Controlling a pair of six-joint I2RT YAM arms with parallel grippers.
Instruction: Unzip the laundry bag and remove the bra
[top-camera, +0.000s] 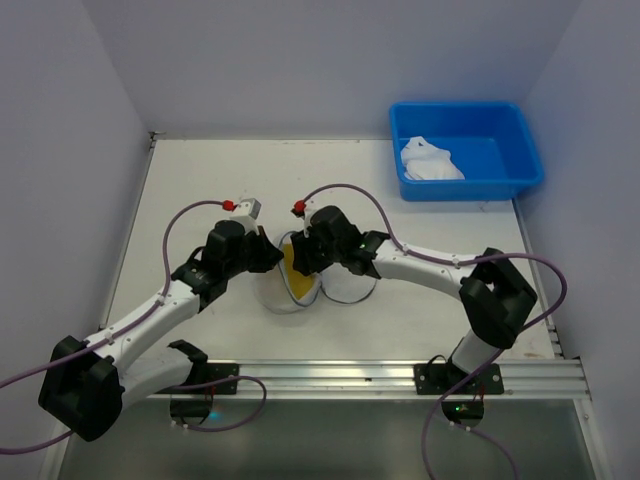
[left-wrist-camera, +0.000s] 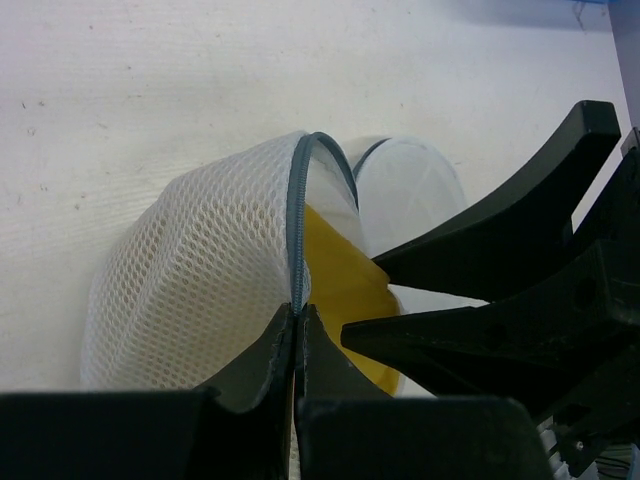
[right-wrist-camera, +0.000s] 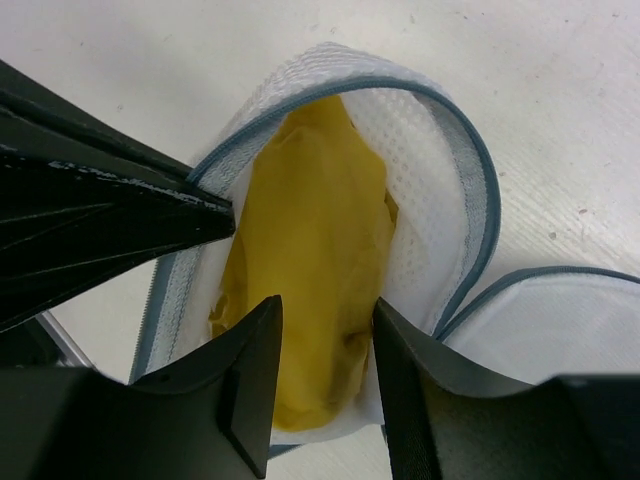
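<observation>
The laundry bag lies unzipped in the middle of the table, its white mesh body gaping and its lid flap folded aside. The mustard-yellow bra sits in the opening; it also shows in the top view and the left wrist view. My left gripper is shut on the bag's zipper rim and holds that side up. My right gripper is open, one finger on each side of the bra's near end, inside the bag mouth.
A blue plastic bin stands at the back right with a white cloth in it. Both arms meet over the bag. A metal rail runs along the near table edge.
</observation>
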